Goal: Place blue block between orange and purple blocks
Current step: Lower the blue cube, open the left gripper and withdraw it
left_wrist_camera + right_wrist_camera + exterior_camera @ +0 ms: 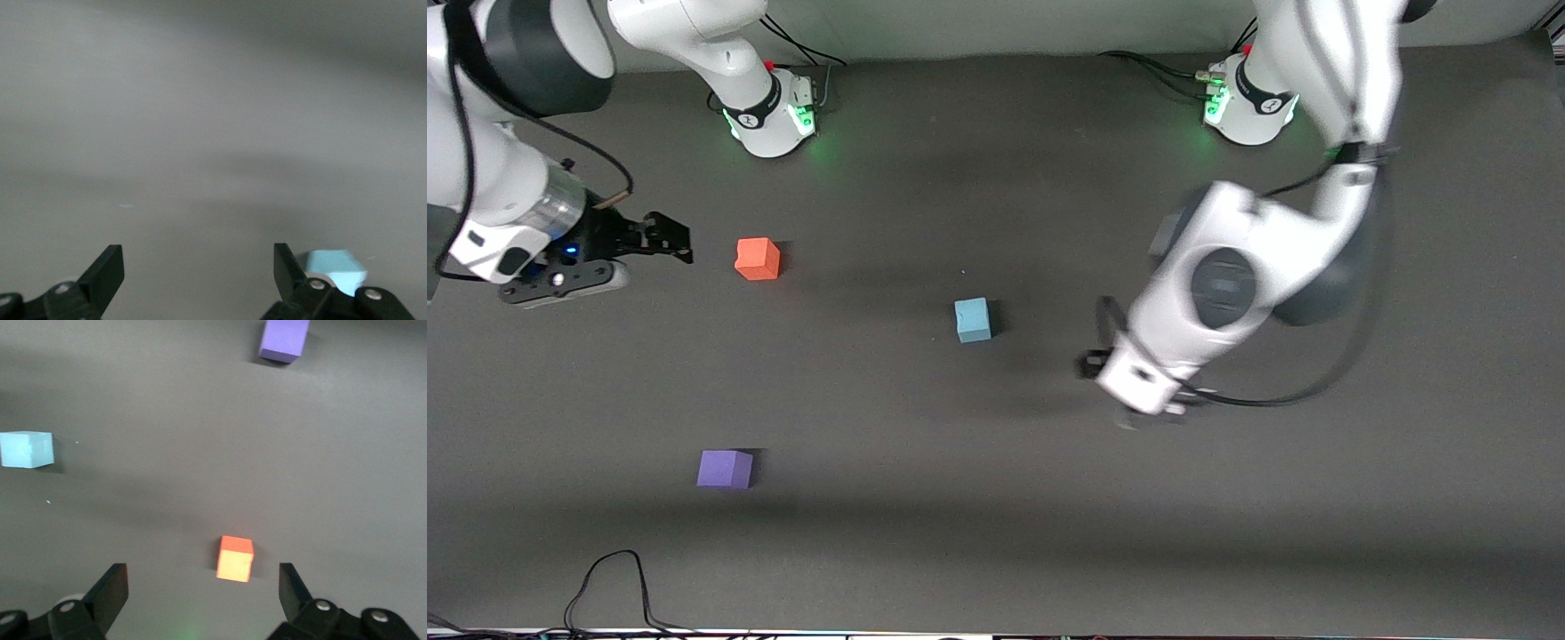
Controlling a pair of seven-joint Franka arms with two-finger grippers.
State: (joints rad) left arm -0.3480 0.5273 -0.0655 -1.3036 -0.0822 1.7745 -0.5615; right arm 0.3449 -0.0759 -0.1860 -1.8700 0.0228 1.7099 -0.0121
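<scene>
The light blue block [973, 320] sits near the middle of the table. The orange block [758, 259] lies toward the right arm's end, and the purple block [725, 468] lies nearer the front camera than it. My left gripper [1096, 342] hangs well above the table beside the blue block, toward the left arm's end, open and empty [199, 257]. The blue block [330, 267] shows just outside one finger. My right gripper [671, 238] is open and empty [203, 577] beside the orange block [235, 559]. The right wrist view also shows the purple block [283, 340] and the blue block [27, 449].
The dark grey mat [996, 533] covers the table. The two arm bases [769, 116] [1249, 107] stand along the edge farthest from the front camera. A black cable [614, 578] loops at the edge nearest the front camera.
</scene>
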